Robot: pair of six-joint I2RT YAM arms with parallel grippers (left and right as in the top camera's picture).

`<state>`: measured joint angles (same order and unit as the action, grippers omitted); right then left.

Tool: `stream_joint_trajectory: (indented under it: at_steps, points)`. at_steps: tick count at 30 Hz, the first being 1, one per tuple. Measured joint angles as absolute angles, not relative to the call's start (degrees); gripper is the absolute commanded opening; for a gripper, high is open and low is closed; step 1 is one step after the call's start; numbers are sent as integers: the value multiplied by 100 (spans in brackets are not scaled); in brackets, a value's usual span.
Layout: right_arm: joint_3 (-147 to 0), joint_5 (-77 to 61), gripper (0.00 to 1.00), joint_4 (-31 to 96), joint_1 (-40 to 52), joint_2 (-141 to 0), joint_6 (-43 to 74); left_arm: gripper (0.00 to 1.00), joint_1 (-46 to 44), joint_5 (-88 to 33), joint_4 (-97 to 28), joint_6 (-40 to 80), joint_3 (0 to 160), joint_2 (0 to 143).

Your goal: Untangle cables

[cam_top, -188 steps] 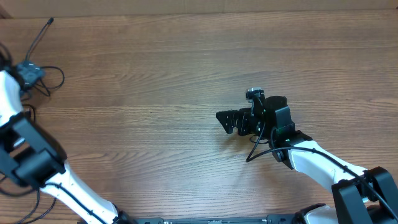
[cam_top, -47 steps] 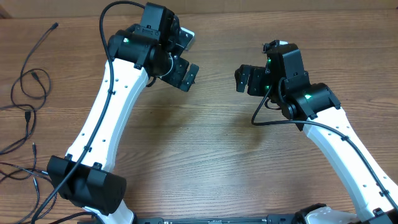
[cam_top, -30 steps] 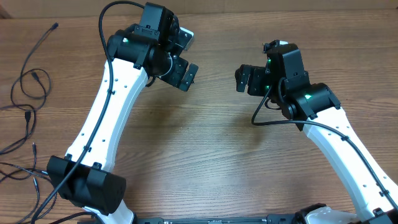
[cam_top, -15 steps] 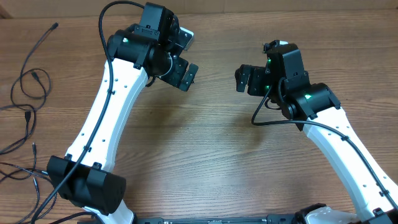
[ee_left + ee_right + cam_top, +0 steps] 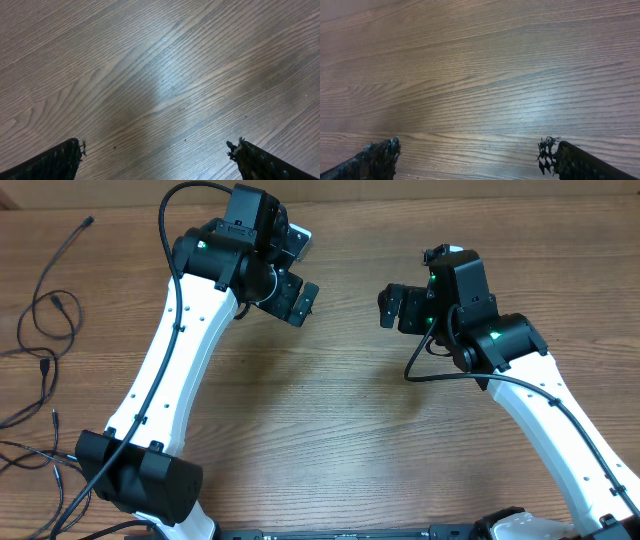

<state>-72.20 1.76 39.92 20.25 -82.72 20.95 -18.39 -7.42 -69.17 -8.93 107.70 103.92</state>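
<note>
The cables (image 5: 47, 315) lie at the table's far left as thin black strands. One forms a loose loop with a small plug (image 5: 62, 300), and more strands (image 5: 30, 452) trail toward the lower left edge. My left gripper (image 5: 303, 275) hovers open over bare wood at the upper middle, far from the cables. My right gripper (image 5: 392, 306) faces it, open too. In the left wrist view the left gripper (image 5: 157, 152) has only wood grain between its fingertips. The right gripper (image 5: 470, 152) shows the same in the right wrist view. No cable appears in either wrist view.
The left arm (image 5: 165, 370) stretches from the lower left up across the table. The right arm (image 5: 545, 405) comes in from the lower right, with its own thick black cable (image 5: 440, 370) hanging beside it. The tabletop (image 5: 340, 440) is brown wood.
Nothing has moved over the last second and a half. Since the earliest frame the left arm has swung from the cables at the far left to the upper middle, and the right gripper has moved farther up.
</note>
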Motion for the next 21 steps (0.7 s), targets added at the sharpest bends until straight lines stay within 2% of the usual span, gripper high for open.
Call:
stream_joint_trajectory:
  at_steps: [21]
  points:
    - [-7220,176,100,3997,2025,-8272,2095,100,-1835,-742,-6917,-893,10770,10392]
